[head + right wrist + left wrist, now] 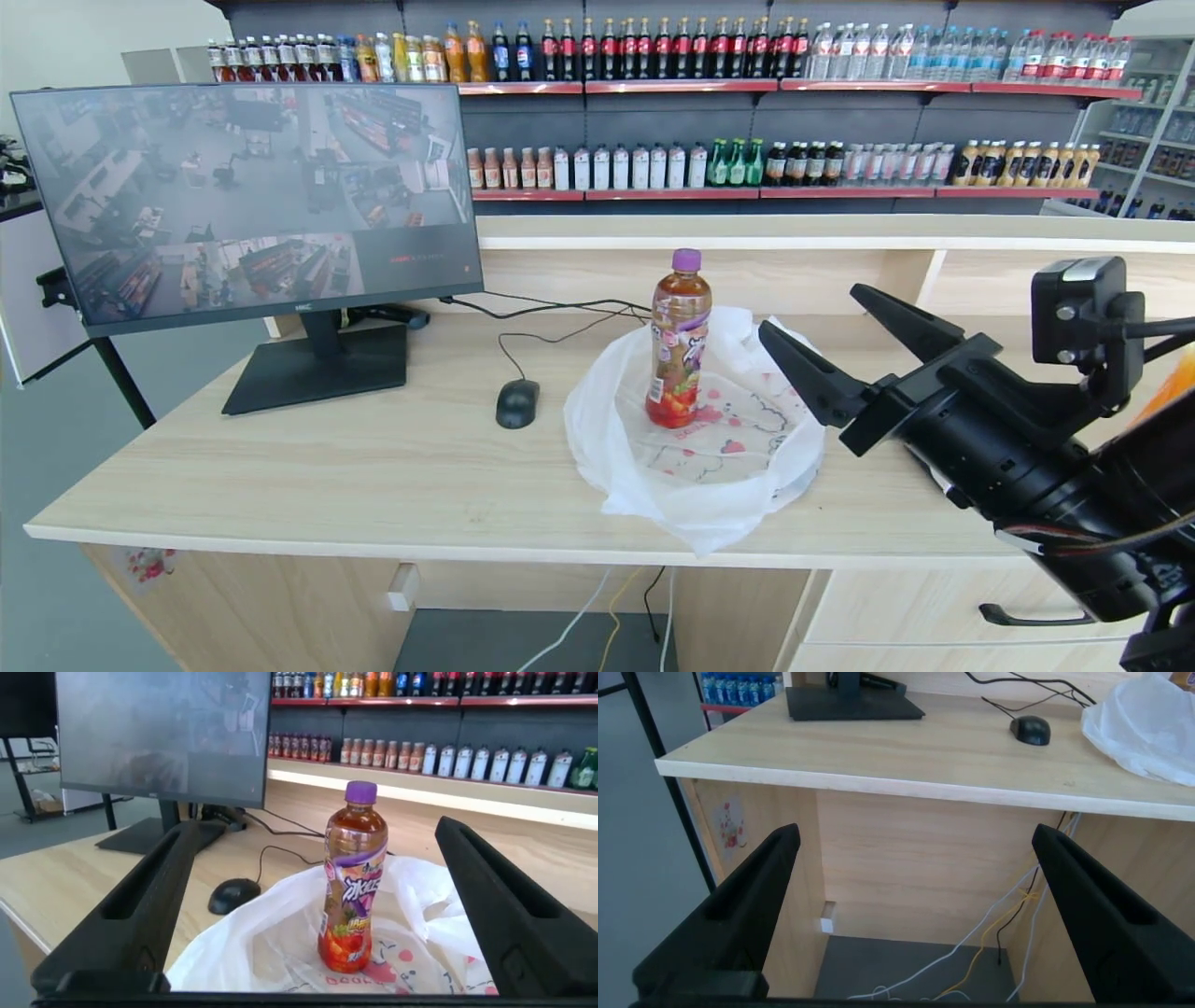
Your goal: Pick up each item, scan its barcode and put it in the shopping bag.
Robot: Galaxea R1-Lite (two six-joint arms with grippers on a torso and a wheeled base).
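Observation:
A juice bottle with a purple cap stands upright on the white plastic shopping bag, which lies spread on the wooden counter. My right gripper hovers open just right of the bottle, above the bag's right side, empty. In the right wrist view the bottle stands between the wide-apart fingers, some way ahead, on the bag. My left gripper is open and empty, held low in front of the counter's front edge, facing the gap under the desk; the bag's edge lies on the counter above.
A monitor on its stand fills the counter's left side, with a black mouse and cables between it and the bag. A raised ledge runs behind the counter, drink shelves beyond. Wires hang under the desk. A drawer handle is lower right.

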